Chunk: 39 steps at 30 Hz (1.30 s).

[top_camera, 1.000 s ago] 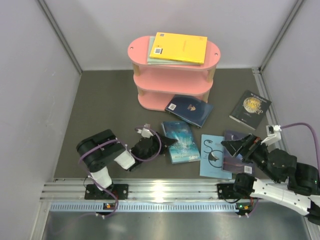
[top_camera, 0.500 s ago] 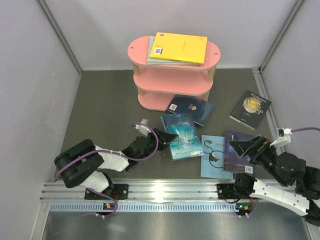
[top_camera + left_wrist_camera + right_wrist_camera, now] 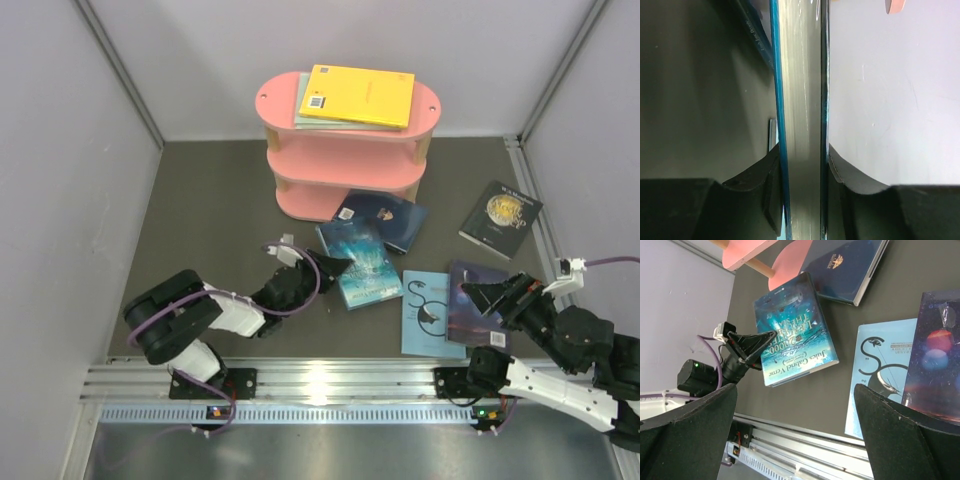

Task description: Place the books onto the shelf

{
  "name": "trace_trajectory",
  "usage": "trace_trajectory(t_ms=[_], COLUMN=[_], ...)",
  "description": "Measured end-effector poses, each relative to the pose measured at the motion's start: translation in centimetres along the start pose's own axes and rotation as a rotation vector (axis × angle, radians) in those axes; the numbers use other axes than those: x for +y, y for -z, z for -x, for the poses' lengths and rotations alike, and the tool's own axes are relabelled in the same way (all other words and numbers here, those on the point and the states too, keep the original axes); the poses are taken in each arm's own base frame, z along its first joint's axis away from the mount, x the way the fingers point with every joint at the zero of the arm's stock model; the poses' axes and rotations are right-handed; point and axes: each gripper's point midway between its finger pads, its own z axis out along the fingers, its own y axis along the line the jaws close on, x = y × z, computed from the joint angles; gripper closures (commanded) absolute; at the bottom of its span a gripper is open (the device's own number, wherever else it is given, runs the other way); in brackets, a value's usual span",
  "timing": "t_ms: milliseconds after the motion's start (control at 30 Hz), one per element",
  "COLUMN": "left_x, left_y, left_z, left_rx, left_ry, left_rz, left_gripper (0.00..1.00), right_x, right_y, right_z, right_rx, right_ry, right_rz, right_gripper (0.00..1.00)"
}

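- Top external: the pink shelf (image 3: 345,150) stands at the back of the dark mat (image 3: 210,210). A yellow book (image 3: 358,95) lies on its top board, over a grey-green book (image 3: 299,108) whose edge shows on the left.
- The other books are all down on the mat except the teal one. A navy book (image 3: 382,220) lies against the foot of the shelf and a black book (image 3: 500,218) with a gold emblem lies off to the right. A light blue book (image 3: 425,312) and a purple book (image 3: 478,305) lie side by side near my right arm.
- My left gripper (image 3: 332,268) is pinching the near-left edge of the teal book (image 3: 360,262), which is up off the mat in front of the shelf. Its far corner is right against the navy book.
- My right gripper (image 3: 490,298) hangs over the purple book with its jaws spread wide and nothing between them.
- Left wrist: the teal book (image 3: 800,125) runs edge-on up the frame, cover and page block clamped between my two fingers (image 3: 745,190).
- Right wrist: my own fingers (image 3: 690,430) stand far apart at the bottom corners, with mat between them.
- Beyond them the left gripper (image 3: 757,342) bites the edge of the teal book (image 3: 792,330), a Jules Verne title. The navy book (image 3: 845,265) and the shelf (image 3: 765,255) sit beyond it.
- The light blue book (image 3: 880,375) and purple book (image 3: 935,365) lie to the right. The teal book is clear of the mat.
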Motion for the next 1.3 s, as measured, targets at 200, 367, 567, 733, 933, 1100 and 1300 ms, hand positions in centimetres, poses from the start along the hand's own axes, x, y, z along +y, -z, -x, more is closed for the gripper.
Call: trace_trajectory(t_ms=[200, 367, 567, 733, 933, 1100, 1300], left_x=[0.8, 1.3, 1.0, 1.1, 1.0, -0.9, -2.5], left_y=[-2.6, -5.6, -7.8, -8.1, -8.1, -8.9, -10.1], left_z=[0.1, -0.1, 0.2, 1.0, 2.9, 4.6, 4.9], left_rx=[-0.04, -0.074, -0.12, -0.183, -0.314, -0.442, -0.492], left_ry=[0.046, 0.097, 0.139, 0.154, 0.149, 0.139, 0.138], left_rz=[0.024, 0.027, 0.015, 0.021, 0.03, 0.008, 0.024], left_gripper=[1.0, 1.0, 1.0, 1.0, 1.0, 1.0, 0.75], right_x=[0.0, 0.1, 0.1, 0.1, 0.1, 0.1, -0.1], right_y=[0.0, -0.2, -0.2, -0.2, -0.3, -0.4, -0.6], right_z=[0.0, -0.2, -0.3, -0.3, -0.4, -0.5, -0.8], right_rx=[0.003, 0.009, 0.012, 0.014, 0.016, 0.019, 0.024], right_ry=[0.0, 0.01, 0.012, 0.012, 0.015, 0.021, 0.028], right_rz=[0.001, -0.007, -0.009, -0.008, -0.01, -0.016, -0.023], right_gripper=[0.0, 0.0, 0.01, 0.0, 0.0, 0.0, 0.01])
